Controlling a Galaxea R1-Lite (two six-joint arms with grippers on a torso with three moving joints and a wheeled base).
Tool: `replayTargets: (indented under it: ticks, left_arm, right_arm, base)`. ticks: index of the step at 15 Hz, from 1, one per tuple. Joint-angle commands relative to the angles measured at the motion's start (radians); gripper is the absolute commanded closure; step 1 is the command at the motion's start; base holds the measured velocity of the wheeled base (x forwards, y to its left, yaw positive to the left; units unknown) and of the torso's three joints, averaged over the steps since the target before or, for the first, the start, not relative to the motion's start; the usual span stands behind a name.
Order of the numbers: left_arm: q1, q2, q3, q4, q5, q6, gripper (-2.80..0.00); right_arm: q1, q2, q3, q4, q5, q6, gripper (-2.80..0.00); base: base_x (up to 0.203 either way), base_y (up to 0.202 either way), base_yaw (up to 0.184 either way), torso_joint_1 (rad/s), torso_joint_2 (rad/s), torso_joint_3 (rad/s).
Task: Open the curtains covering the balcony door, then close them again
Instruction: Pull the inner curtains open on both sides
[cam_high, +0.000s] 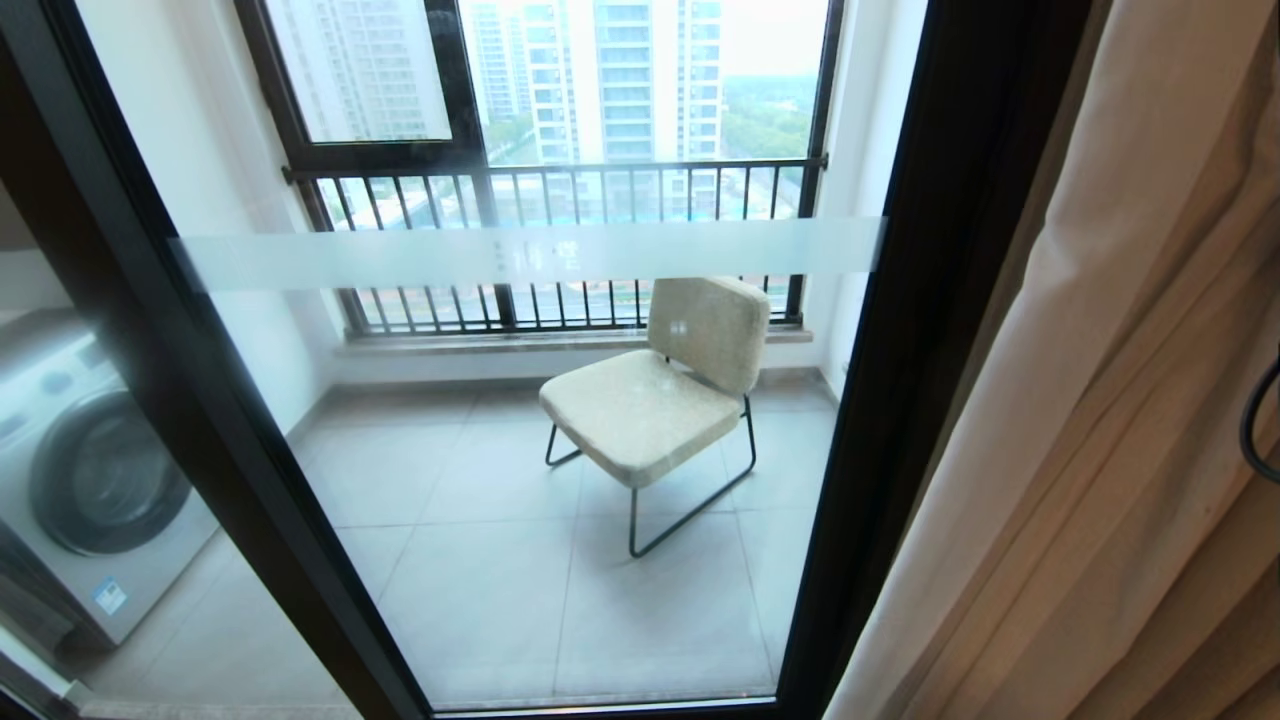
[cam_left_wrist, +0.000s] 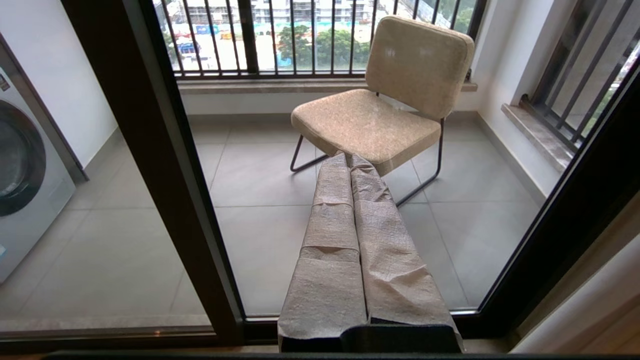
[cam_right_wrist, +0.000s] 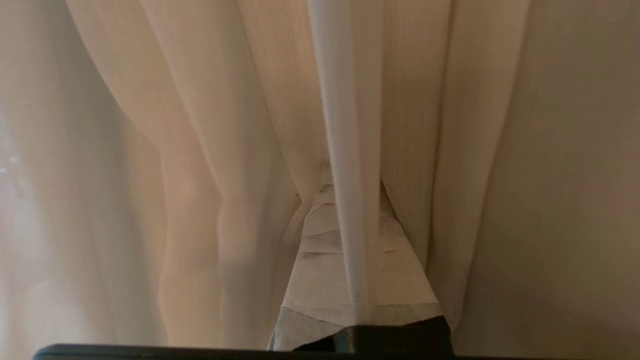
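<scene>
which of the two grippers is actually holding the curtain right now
The right gripper: its wrapped fingers are shut on a white fold of the curtains. The left gripper is shut too, but on nothing, pointing at the balcony door glass.

So the beige-grey pleated fabric curtains are bunched up at the right, leaving the dark-framed clear glass balcony door uncovered. Behind the glass a beige padded chair on thin black metal legs sits on the grey tiled balcony floor, with the dark barred railing behind it. A white front-loading washing machine sits far left. The right hand is buried in the curtain folds, and the left hand sits in front of the glass.
</scene>
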Motion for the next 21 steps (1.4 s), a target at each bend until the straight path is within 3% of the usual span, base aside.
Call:
replayTargets:
  ticks: [1,9,21]
  left_arm:
    - [0.0,0.0,0.0,-0.001,0.0,0.0,0.0]
    - [0.0,0.0,0.0,-0.001,0.0,0.0,0.0]
    - [0.0,0.0,0.001,-0.001,0.0,0.001,0.0]
  right_arm:
    - [0.0,-0.001,0.001,-0.006,-0.001,-0.002,0.0]
    - [0.0,0.001,0.002,-0.006,-0.001,-0.003,0.0]
    - [-0.005,0.026,-0.055,-0.002,0.001,0.002,0.0]
  base:
    - [0.0,-0.192,0.0,0.003,0.0,0.004]
    - [0.0,-0.177,0.002,0.002,0.0,0.003]
    - [0.0,0.0,0.0,0.0,0.0,0.0]
